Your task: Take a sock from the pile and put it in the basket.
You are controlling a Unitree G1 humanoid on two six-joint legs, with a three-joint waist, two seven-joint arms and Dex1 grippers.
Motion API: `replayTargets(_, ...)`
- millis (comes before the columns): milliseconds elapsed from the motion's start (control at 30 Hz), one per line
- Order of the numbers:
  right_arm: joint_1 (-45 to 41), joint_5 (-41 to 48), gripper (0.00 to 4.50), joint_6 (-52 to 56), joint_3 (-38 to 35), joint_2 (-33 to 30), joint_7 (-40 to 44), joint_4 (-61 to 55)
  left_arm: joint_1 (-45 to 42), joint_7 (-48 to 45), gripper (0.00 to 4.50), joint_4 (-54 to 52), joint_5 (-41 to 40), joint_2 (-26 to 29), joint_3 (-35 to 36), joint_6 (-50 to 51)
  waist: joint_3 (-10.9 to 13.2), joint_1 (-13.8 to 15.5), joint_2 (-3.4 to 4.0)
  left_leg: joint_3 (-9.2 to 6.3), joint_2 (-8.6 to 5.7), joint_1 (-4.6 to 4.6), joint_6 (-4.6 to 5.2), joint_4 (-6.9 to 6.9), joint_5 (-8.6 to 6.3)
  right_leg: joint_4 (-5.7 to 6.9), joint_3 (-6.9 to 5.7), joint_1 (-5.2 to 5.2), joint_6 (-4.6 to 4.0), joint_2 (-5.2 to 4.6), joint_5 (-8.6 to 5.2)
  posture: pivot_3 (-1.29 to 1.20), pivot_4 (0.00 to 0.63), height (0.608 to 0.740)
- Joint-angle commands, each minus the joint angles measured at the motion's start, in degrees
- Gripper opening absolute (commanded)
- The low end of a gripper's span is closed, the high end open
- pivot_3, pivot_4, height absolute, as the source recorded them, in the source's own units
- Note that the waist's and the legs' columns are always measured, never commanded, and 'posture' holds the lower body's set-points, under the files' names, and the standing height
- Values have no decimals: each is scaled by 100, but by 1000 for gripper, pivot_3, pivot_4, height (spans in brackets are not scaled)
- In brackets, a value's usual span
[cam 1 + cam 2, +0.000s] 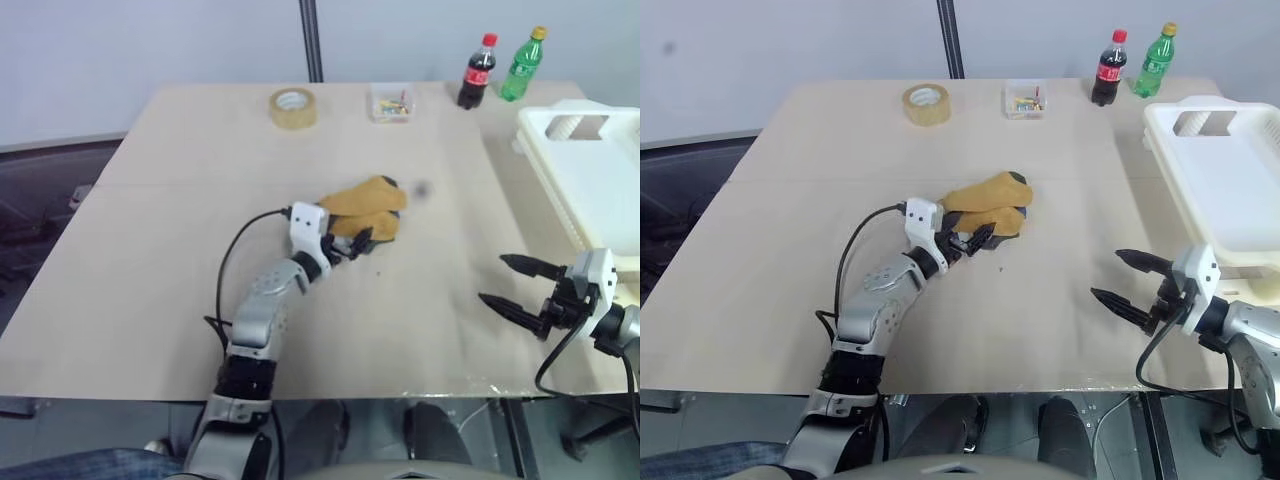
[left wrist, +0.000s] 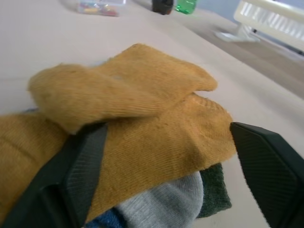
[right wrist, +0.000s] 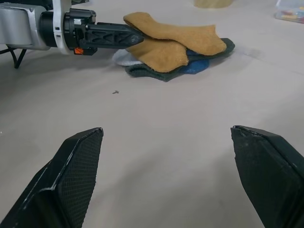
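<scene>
The left hand [image 1: 352, 243] is seen released, fingers spread against the pile [image 1: 370, 205]. The right hand [image 1: 512, 284] is held released above the bench [image 1: 180, 200], near the basket [image 1: 585, 165].

A wide, pale beige wooden surface [image 1: 180, 260] carries a ring-shaped roll of tan packing tape [image 1: 293, 107] lying flat near its far edge. Just beside the roll stands a small clear plastic box of coloured bits [image 1: 391, 102]. Farther along the same far edge, a dark cola bottle with a red cap and label [image 1: 478, 72] stands upright close beside a green plastic bottle with a yellow cap [image 1: 523, 65].
</scene>
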Motion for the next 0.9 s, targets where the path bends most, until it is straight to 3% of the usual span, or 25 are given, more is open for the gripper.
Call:
replayTargets(33, -54, 30, 4500, -131, -22, 28, 22, -63, 15, 142, 4472, -381, -324, -220, 121, 215, 0, 1, 0, 0, 0, 0, 0, 0, 0, 0, 0, 0, 0, 0, 0, 0, 150, 740)
replayTargets(133, -28, 9, 4500, -160, -1, 43, 15, -68, 7, 471, 4472, -552, -926, -631, 484, 742, 0, 3, 0, 0, 0, -1, 0, 2, 0, 0, 0, 0, 0, -1, 0, 0, 150, 740)
replayTargets(467, 5, -40, 4500, -201, 61, 87, 1, -94, -64, 1228, 4472, -763, -1579, -1181, 916, 1310, 0, 3, -2, 1, 0, -2, 0, 5, 0, 1, 0, 0, 0, 0, 0, 0, 150, 740)
replayTargets(567, -16, -55, 4500, -215, 65, 86, 2, -67, -93, 1511, 3689, -706, -1719, -1266, 1100, 1366, 0, 3, -2, 2, 0, -2, 0, 5, 0, 1, 0, 1, 0, 0, 0, 0, 150, 740)
replayTargets(800, 70, -79, 4500, -256, 94, 138, -33, -114, -169, 1826, 381, -624, -1851, -1281, 1256, 1477, 1, 7, -4, 2, -1, -2, 0, 6, 0, 1, 1, 1, 0, 1, 0, 0, 150, 740)
replayTargets(833, 75, -86, 4500, -266, 102, 144, -40, -111, -158, 1831, 53, -628, -1851, -1285, 1234, 1477, 2, 8, -4, 2, -1, -2, -1, 6, 0, 1, 1, 1, 0, 1, 0, 0, 150, 740)
replayTargets(900, 76, -93, 4500, -277, 108, 155, -54, -107, -120, 1799, 53, -674, -1901, -1303, 1180, 1511, 1, 5, -4, 2, -1, -3, -1, 6, 0, 1, 1, 0, 0, 1, 0, 0, 150, 740)
